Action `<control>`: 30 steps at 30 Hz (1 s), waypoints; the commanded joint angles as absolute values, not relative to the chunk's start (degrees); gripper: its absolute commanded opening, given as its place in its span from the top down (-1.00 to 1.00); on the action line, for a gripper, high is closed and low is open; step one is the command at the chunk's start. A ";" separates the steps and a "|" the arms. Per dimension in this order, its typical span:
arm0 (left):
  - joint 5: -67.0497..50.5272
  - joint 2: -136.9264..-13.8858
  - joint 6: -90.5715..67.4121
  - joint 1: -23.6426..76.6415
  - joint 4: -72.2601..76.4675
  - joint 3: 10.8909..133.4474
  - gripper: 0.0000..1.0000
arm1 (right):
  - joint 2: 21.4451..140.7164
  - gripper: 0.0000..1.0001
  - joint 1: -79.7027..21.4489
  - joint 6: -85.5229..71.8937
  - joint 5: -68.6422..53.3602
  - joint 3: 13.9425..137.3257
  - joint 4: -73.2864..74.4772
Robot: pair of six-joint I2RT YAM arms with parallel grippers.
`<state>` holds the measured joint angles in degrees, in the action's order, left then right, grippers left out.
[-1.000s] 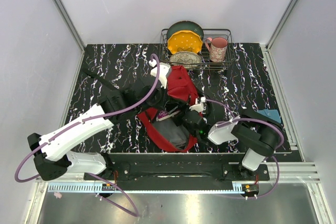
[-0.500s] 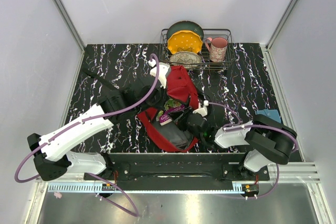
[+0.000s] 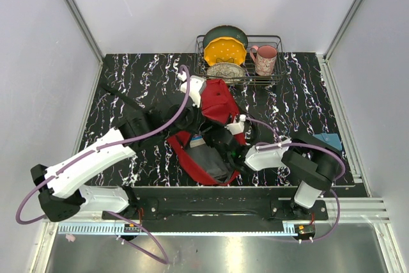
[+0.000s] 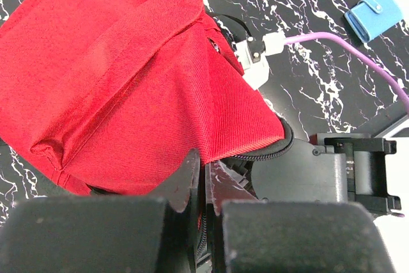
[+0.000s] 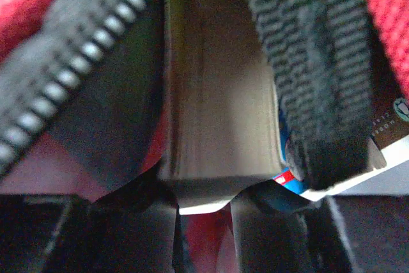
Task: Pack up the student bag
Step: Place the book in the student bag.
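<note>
Right gripper (image 5: 204,204) back inside student bag (image 3: 217,101), clasping book (image 5: 217,94)

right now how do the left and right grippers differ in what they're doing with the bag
The left gripper is outside the student bag, pinching its red fabric edge; the right gripper is inside the bag's opening. The left gripper's fingers are almost together on thin cloth; the right gripper's fingers stand wider, around a book seen edge-on. Both are shut on something, both at the same bag.
</note>
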<state>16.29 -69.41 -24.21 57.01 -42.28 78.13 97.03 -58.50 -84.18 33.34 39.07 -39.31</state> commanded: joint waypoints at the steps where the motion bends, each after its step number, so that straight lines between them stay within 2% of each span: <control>1: 15.64 -65.48 -24.96 56.78 -36.83 78.49 1.00 | 97.56 0.10 -58.45 -83.40 35.44 41.49 -42.71; 2: 15.82 -65.39 -25.05 56.78 -36.74 78.23 1.00 | 97.56 -0.02 -58.45 -83.41 34.81 40.70 -44.19; 6: 15.29 -66.00 -25.14 56.78 -36.21 77.87 1.00 | 96.42 -0.18 -58.36 -82.80 31.73 35.35 -48.16; 13: 15.56 -66.53 -24.70 56.78 -36.12 77.96 1.00 | 92.03 -0.35 -58.36 -84.02 26.64 31.56 -44.04; 22: 15.91 -66.09 -24.52 56.51 -36.12 77.43 1.00 | 86.23 -0.43 -58.53 -85.78 21.80 27.69 -40.35; 26: 15.82 -66.27 -24.70 56.43 -36.12 77.43 1.00 | 82.80 -0.28 -58.45 -86.04 21.71 25.67 -38.59; 27: 15.82 -66.36 -24.70 56.43 -36.04 77.43 1.00 | 81.57 -0.09 -58.53 -86.13 21.45 25.32 -38.24; 29: 15.73 -66.44 -24.70 56.43 -36.12 77.52 1.00 | 80.08 0.13 -58.45 -86.05 21.35 25.22 -37.88; 30: 15.65 -66.36 -24.70 56.34 -36.12 77.52 1.00 | 79.81 0.34 -58.45 -85.61 21.88 26.36 -37.45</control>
<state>16.25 -67.85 -24.27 56.60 -41.80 76.42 83.24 -58.46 -85.78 21.82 25.15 -37.50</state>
